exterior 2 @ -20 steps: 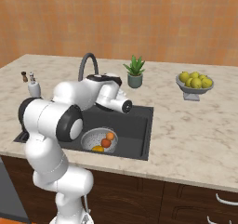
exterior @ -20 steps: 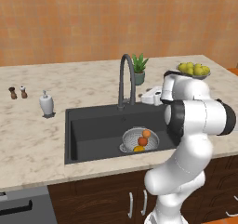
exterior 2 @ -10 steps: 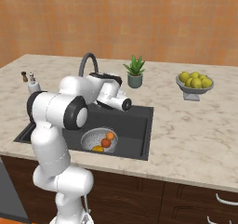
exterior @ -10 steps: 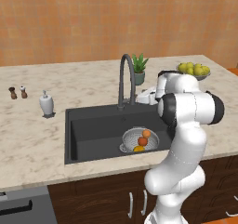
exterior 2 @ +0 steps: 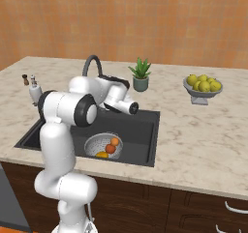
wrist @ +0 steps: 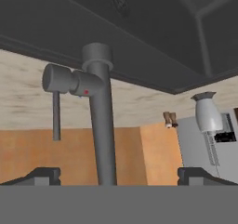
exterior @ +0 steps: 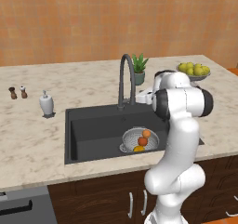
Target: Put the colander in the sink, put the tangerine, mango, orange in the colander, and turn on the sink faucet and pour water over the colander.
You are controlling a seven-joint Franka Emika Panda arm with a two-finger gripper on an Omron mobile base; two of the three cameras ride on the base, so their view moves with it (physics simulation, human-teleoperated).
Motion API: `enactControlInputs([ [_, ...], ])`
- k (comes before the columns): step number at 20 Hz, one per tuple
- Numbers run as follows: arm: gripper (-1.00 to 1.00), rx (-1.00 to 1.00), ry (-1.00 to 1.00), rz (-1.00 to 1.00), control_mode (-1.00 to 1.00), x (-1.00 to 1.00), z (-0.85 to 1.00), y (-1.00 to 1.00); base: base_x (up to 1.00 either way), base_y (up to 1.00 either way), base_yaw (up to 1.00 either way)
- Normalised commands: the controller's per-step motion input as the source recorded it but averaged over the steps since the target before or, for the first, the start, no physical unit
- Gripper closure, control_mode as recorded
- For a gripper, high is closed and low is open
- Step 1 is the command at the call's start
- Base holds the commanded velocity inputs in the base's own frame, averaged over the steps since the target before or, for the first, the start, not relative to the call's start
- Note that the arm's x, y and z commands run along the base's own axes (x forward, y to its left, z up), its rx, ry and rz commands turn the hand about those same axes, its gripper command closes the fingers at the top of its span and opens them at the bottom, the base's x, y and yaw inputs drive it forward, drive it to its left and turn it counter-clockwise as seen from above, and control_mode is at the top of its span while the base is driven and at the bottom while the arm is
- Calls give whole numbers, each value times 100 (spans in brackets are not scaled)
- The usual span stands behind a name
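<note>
Beside the sink faucet (wrist: 104,125), the pincer (wrist: 119,174) stands spread wide, grasping nothing, its fingertips (wrist: 44,174) flanking the tap's stem. Below, the colander (exterior: 139,140) with three fruits sits in the sink (exterior: 93,132) in the beige desk (exterior 2: 203,125).

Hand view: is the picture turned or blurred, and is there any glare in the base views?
Hand view: sharp but rolled upside down, the sink faucet hanging from the sink above. Left and right base views: evenly lit, no glare, only soft shade inside the basin around the colander.
</note>
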Motion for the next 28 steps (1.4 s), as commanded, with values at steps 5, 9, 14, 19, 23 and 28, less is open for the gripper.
enactControlInputs([
  [5,-100,0,0,0,-100,30,-18,1,0,0,0],
  [9,-100,0,0,0,-100,25,-11,1,0,0,0],
  [14,-100,0,0,0,-100,21,-8,4,0,0,0],
  [19,-100,0,0,0,-100,23,-6,9,0,0,0],
  [23,100,0,0,-3,-100,25,-5,16,0,0,0],
  [28,100,2,0,-7,-100,19,-5,-2,0,0,0],
])
